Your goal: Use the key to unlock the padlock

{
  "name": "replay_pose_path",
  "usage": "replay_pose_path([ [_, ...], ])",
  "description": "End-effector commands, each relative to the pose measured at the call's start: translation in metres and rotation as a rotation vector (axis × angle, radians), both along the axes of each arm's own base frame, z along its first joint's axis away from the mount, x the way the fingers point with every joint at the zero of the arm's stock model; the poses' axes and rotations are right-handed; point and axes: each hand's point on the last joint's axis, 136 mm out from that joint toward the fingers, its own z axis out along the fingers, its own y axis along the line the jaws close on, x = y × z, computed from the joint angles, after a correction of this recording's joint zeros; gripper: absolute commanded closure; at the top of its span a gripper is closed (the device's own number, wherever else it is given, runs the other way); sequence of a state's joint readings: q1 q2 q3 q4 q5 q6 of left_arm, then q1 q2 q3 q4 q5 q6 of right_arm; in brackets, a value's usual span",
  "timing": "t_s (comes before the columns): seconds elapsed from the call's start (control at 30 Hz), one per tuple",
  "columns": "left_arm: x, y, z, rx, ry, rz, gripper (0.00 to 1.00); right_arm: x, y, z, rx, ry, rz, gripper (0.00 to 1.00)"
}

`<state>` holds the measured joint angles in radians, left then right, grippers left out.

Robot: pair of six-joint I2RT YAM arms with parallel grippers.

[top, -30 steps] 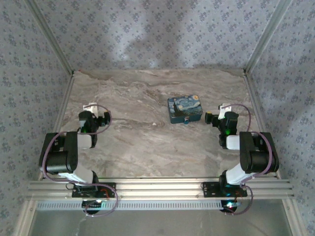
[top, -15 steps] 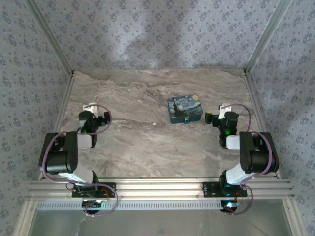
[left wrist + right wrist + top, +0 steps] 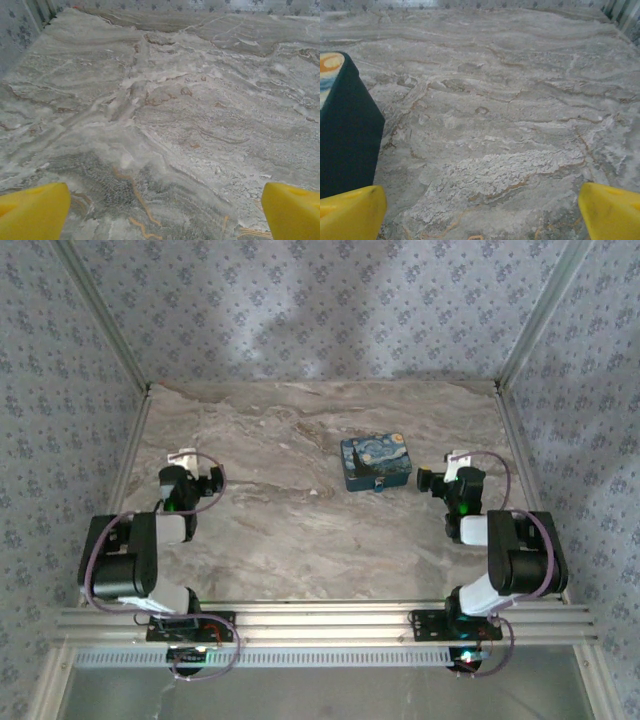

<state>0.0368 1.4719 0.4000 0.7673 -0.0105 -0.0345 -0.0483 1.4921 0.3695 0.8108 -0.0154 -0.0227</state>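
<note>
Top external view: the box (image 3: 376,462), a chunky rectangular block printed with a swirling blue-and-yellow night sky, is laid flat on the marbled grey-brown table (image 3: 280,530), right of centre, near the right jaws and well apart from the left jaws. In the right wrist view its dark-blue side wall is seen just beside a yellow pad (image 3: 350,212). The 2 pairs of jaws are held wide apart, empty.

Left arm (image 3: 130,562), right arm (image 3: 518,558): bulky black joint housings, white link segments. Thin purple cables (image 3: 222,480) loop along each. Green light (image 3: 462,508) glows at wrist. Black base plates (image 3: 190,626). Left fingertips (image 3: 31,212), right fingertips (image 3: 350,212): bright yellow, rounded.
</note>
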Motion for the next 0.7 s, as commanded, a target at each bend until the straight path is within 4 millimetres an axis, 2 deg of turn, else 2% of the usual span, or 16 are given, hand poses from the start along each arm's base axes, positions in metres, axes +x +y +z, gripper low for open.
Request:
replay_pose_path([
  [0.0,-0.007,0.002,0.029,0.019,-0.049,0.022,0.02,-0.004,-0.006,0.024,0.007,-0.032,-0.044,0.0],
  [0.1,-0.012,0.003,0.052,-0.001,-0.071,0.047,0.02,-0.009,-0.004,0.035,0.033,-0.004,-0.046,0.0],
  [0.2,-0.012,0.0,0.07,-0.134,-0.042,0.079,0.02,-0.014,-0.001,0.047,0.099,0.006,-0.05,0.0],
  [0.33,-0.006,-0.023,0.082,-0.39,0.063,0.065,0.02,-0.014,0.014,0.053,0.212,0.082,0.002,0.0],
  [0.43,-0.002,-0.058,0.083,-0.53,0.177,0.0,0.02,-0.009,0.036,0.056,0.301,0.162,0.1,0.0],
  [0.67,0.009,-0.181,0.081,-0.669,0.347,-0.259,0.02,0.011,0.065,0.053,0.478,0.281,0.214,0.0],
])
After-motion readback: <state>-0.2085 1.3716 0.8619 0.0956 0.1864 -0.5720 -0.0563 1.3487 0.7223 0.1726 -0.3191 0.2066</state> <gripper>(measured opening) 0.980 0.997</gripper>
